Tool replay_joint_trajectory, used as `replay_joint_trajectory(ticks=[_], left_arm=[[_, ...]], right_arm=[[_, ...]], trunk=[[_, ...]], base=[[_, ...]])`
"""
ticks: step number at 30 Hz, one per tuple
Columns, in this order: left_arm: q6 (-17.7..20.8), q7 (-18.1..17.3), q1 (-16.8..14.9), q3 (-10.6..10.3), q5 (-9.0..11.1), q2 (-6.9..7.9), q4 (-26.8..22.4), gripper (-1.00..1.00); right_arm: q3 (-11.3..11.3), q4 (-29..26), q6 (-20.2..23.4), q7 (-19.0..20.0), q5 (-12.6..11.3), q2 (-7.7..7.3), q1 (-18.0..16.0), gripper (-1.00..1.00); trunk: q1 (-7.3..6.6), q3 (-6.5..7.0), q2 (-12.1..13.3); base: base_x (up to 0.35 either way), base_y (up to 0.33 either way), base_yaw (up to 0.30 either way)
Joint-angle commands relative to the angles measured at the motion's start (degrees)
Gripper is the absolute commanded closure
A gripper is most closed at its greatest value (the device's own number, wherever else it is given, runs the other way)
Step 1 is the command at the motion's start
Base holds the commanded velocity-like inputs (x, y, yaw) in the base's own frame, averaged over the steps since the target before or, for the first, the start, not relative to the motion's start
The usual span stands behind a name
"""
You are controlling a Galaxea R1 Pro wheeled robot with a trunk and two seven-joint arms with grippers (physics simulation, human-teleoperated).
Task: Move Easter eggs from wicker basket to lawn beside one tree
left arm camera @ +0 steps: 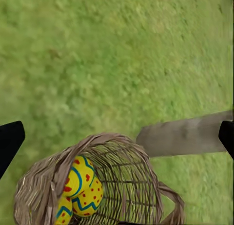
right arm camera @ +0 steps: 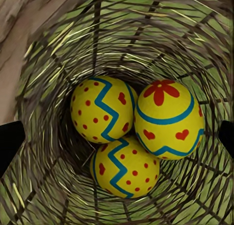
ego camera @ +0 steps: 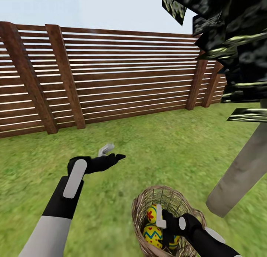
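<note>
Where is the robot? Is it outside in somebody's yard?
Yes, it looks like a fenced garden or backyard. Green lawn covers the ground, a brown slatted wooden fence runs along the back under open sky, and a tree with a pale trunk and dark leaves stands beside a wicker basket of painted eggs.

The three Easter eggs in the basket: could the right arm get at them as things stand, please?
Probably yes. The right gripper hangs open over the wicker basket, and the three Easter eggs lie uncovered directly between its fingers.

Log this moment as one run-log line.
stage: reaching | right pincer: open, over wicker basket | eggs: three in basket | left pincer: open, empty, above lawn | tree: beside basket
</note>
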Motion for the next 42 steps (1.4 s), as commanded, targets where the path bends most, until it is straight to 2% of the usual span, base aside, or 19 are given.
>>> replay_joint_trajectory(ticks=[1, 7, 10, 11, 16, 24, 26, 27, 31, 35, 42], left_arm=[[0.2, 0.05, -0.05, -0.03, 1.58, 0.02, -1.11, -1.0], [0.21, -0.97, -0.15, -0.14, 10.56, -0.03, -4.25, -1.0], [0.23, -2.3, -0.3, 0.08, 14.24, 0.56, -5.42, -1.0], [0.23, -2.83, -0.31, 0.12, 14.62, 0.8, -5.51, -1.0], [0.23, -5.43, -0.31, 0.15, 15.23, 1.34, -5.64, -1.0], [0.24, -6.12, -0.17, 0.01, 15.33, 1.35, -5.65, -1.0], [0.19, -6.12, -0.17, -0.04, 15.33, 1.3, -5.61, -1.0], [0.17, -6.13, -0.17, -0.07, 15.33, 1.28, -5.62, -1.0], [0.22, -6.14, -0.17, -0.03, 15.33, 1.29, -5.59, -1.0], [0.22, -6.15, -0.17, -0.07, 15.33, 1.17, -5.58, -1.0], [0.22, -6.15, -0.17, -0.17, 15.33, 0.9, -5.58, -1.0]], right_arm=[[0.14, -0.15, 0.25, -0.59, 0.29, -0.05, -0.04, -1.0], [0.14, -0.14, 0.21, -4.05, 0.23, -0.05, -0.04, -1.0], [0.14, -0.25, 0.23, -4.41, 0.33, -0.03, -0.04, -1.0], [0.14, -0.24, 0.25, -4.47, 0.42, -0.01, -0.04, -1.0], [0.14, -0.35, 0.29, -5.03, 0.53, -0.03, -0.04, -1.0], [0.38, -0.34, 0.37, -9.67, 1.4, -0.1, -0.14, -1.0], [0.44, -0.82, 0.38, -9.7, 2.56, -0.12, -0.28, -1.0], [0.56, -1.09, 0.29, -9.72, 5.95, -0.04, -0.35, -1.0], [0.58, -1.47, 0.18, -9.58, 9.61, 0.05, -0.38, -1.0], [0.59, -1.45, -0.7, -9.44, 10.46, -0.03, -0.39, -1.0], [0.58, -1.71, -4.78, -9.53, 10.68, -0.06, -0.43, -1.0]], trunk=[[0.22, -0.24, -0.44], [1.54, -1.32, -2.85], [2.2, -1.86, -4.05], [2.42, -2.04, -4.45], [3.51, -2.93, -6.46], [5.27, -4.37, -9.66], [5.71, -4.73, -10.47], [5.93, -4.91, -10.87], [6.81, -5.63, -12.47], [7.69, -6.34, -14.08], [9.22, -7.6, -16.88]], base=[[0.0, 0.0, 0.0], [0.0, 0.0, 0.0], [0.0, 0.0, 0.0], [0.0, 0.0, 0.0], [0.0, 0.0, 0.0], [0.0, 0.0, 0.0], [0.0, 0.0, 0.0], [0.0, 0.0, 0.0], [0.0, 0.0, 0.0], [0.0, 0.0, 0.0], [0.0, 0.0, 0.0]])
